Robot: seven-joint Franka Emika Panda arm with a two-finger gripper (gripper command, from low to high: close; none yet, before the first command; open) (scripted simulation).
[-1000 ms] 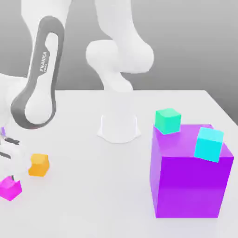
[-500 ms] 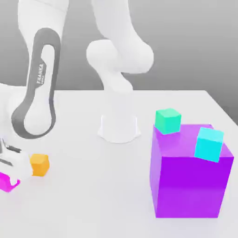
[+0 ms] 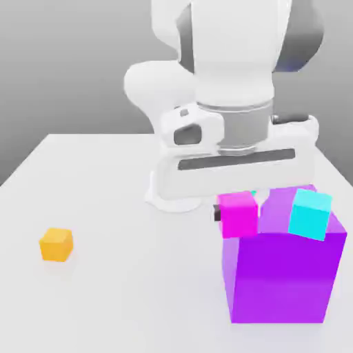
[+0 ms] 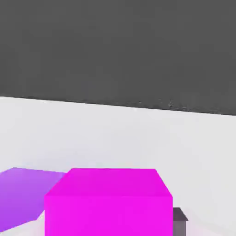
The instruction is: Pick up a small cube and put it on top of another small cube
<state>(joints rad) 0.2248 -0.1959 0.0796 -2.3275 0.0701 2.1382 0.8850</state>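
While I grip the small magenta-pink cube (image 3: 238,215) between my fingers (image 3: 217,212), it sits in the exterior view just under my hand (image 3: 234,172), overlapping the near corner, on the exterior view's left, of the top of the big purple cube (image 3: 283,276). I cannot tell whether the two touch. My fingers are closed on it from opposite sides; a dark fingertip shows beside it on the exterior view's left, and a pale part of the other side shows behind it on the exterior view's right. The pink cube looks close to upright, one flat face toward the exterior camera.

Just behind it, under my hand, peeks a tiny teal-green patch (image 3: 254,193), mostly hidden, so I can't make out its shape. Further toward the exterior view's right, a cyan cube (image 3: 310,215) stands slightly turned at the top of the purple cube, apart from the pink one, its lower part overlapping the purple front face in that view.

The purple cube stands on the pale worktop (image 3: 145,276). Well apart from it, toward the exterior view's left, a small orange cube (image 3: 56,245) rests on the same surface. Behind me, my white base (image 3: 172,196) is partly covered by my hand, and my arm (image 3: 234,76) comes down from above with grey and black sections.

In my hand view the pink cube looms large, with a purple surface near it, the pale worktop beyond and a dark grey background (image 4: 115,50) past its edge.
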